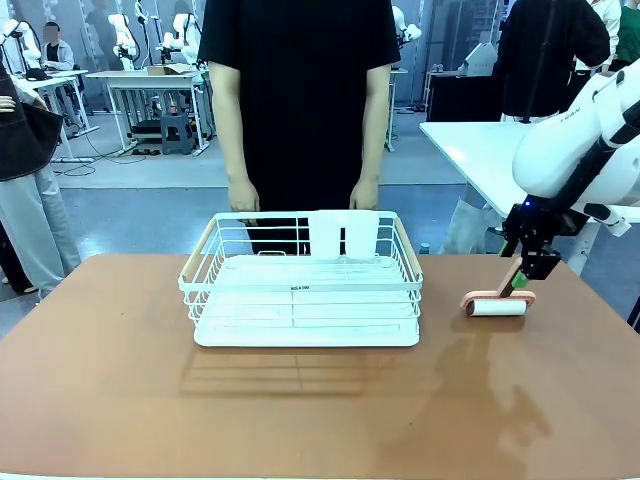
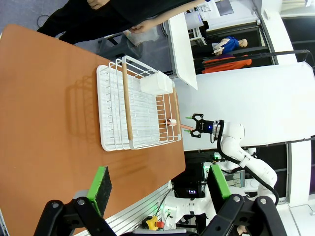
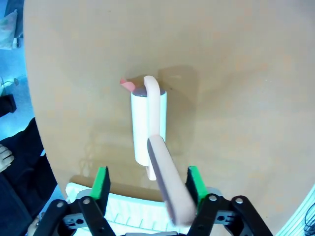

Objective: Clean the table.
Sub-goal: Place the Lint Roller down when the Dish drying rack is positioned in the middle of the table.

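The reddish-brown table [image 1: 150, 400] carries a lint roller [image 1: 497, 303] with a white roll and a pale pink handle, lying to the right of the white wire rack [image 1: 300, 300]. My right gripper [image 1: 530, 268] hovers over the raised end of the handle. In the right wrist view the roller [image 3: 147, 123] lies on the table [image 3: 236, 73], and its handle [image 3: 170, 189] rises between the spread green pads [image 3: 101, 189], with a wide gap on one side: the right gripper [image 3: 147, 189] is open. My left gripper [image 2: 160, 189] is open and empty, high above the table [image 2: 39, 98].
The rack [image 2: 133, 113] stands mid-table with a white cup holder [image 1: 343, 235] on its far rim. A person in black stands behind it, hands [image 1: 243, 195] hanging near the table's far edge. A white table [image 1: 480, 150] stands beyond the right corner.
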Robot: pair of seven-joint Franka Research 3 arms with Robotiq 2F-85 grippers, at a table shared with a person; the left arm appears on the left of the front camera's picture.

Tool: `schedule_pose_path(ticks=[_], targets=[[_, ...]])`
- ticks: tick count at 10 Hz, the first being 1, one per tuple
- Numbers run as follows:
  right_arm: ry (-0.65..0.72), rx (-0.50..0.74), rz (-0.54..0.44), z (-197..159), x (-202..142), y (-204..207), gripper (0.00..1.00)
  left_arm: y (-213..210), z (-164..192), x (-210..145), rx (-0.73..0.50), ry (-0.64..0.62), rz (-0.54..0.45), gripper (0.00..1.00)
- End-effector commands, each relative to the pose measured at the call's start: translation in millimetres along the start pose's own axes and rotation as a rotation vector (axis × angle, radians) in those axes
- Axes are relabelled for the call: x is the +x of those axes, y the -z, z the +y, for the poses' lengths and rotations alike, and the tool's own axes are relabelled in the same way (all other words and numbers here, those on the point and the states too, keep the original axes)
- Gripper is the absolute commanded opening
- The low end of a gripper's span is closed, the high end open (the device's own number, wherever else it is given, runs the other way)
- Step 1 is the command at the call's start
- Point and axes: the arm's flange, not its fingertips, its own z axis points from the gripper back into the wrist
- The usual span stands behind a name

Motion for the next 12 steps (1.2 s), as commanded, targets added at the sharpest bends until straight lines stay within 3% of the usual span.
schedule_pose_path(ticks=[1,5,8,9,12], targets=[[0.025,-0.039,-0.040,-19.5,-10.5,-27.1,0.97,-2.7,-1.7,-0.4,-0.013,0.007,-0.006,1.00],[0.027,-0.129,-0.034,-43.4,-12.4,-79.4,1.00,-2.7,-1.7,-0.4,-0.013,0.007,-0.006,1.00],[0.060,-0.194,-0.073,-16.2,-11.3,-67.6,1.00,-2.7,-1.7,-0.4,-0.013,0.007,-0.006,1.00],[-0.002,-0.138,-0.014,-40.0,-8.0,-84.7,1.00,-2.7,-1.7,-0.4,-0.013,0.007,-0.006,1.00],[-0.002,-0.138,-0.014,-40.0,-8.0,-84.7,1.00,-2.7,-1.7,-0.4,-0.013,0.007,-0.006,1.00]])
